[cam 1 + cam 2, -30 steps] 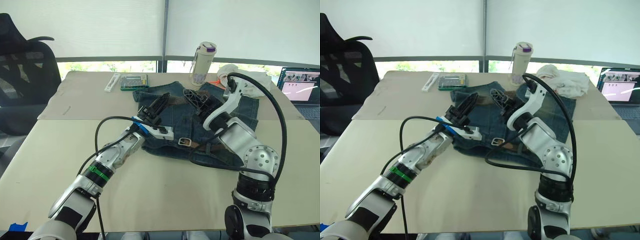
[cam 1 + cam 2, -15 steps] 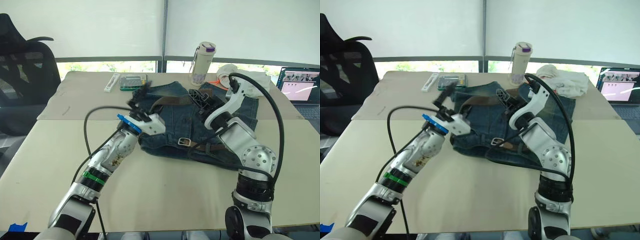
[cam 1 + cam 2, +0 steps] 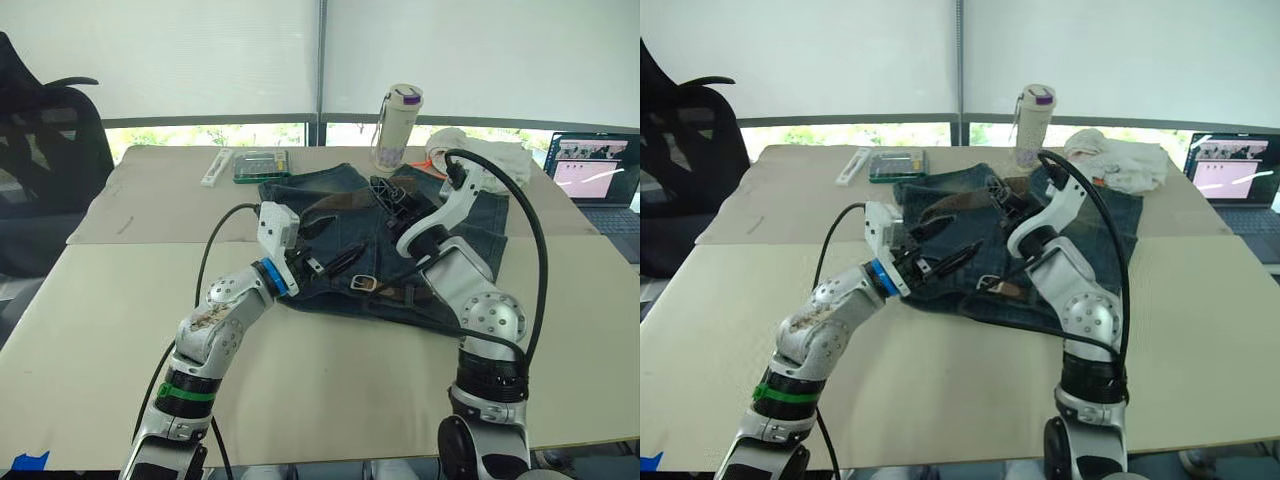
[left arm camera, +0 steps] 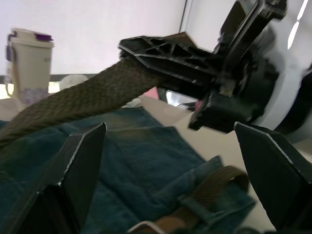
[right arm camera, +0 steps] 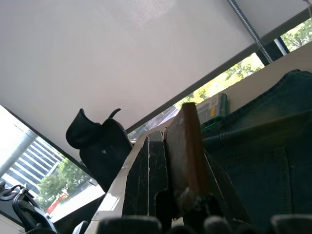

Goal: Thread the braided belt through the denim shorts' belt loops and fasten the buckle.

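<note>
- The denim shorts (image 3: 400, 245) are lying flat on the beige desk (image 3: 330, 370), waistband toward the robot, so the belt loops are facing the two arms; single loops are too small to pick out.
- The braided belt (image 3: 322, 205) is lying partly across the shorts: one brown stretch is rising off the denim toward the right end effector (image 3: 385, 192), while the other end is resting near the waistband with the buckle (image 3: 361, 283) sitting on the cloth between the two arms.
- The right end effector is pinching the belt's free strap flat between its closed fingers, as the right wrist view shows (image 5: 187, 146); holding the strap lifted is probably meant to keep the tip stiff and aimed for feeding.
- The left end effector (image 3: 325, 245) is hovering just above the shorts with its fingers spread wide and nothing between them; the left wrist view is looking through that gap at the strap (image 4: 73, 100) held by the other arm, which suggests it is being lined up to receive or steady the belt.
- The buckle is lying unfastened, so the task appears to be only partly done.
- A lidded bottle (image 3: 392, 128), a green case (image 3: 260, 165), an off-white cloth bundle (image 3: 480, 152) and a laptop (image 3: 590, 175) are standing at the far edge, the bottle and case close to the shorts.
- Risk, as a judgement: the limp strap may sag or twist out of the pinch.
</note>
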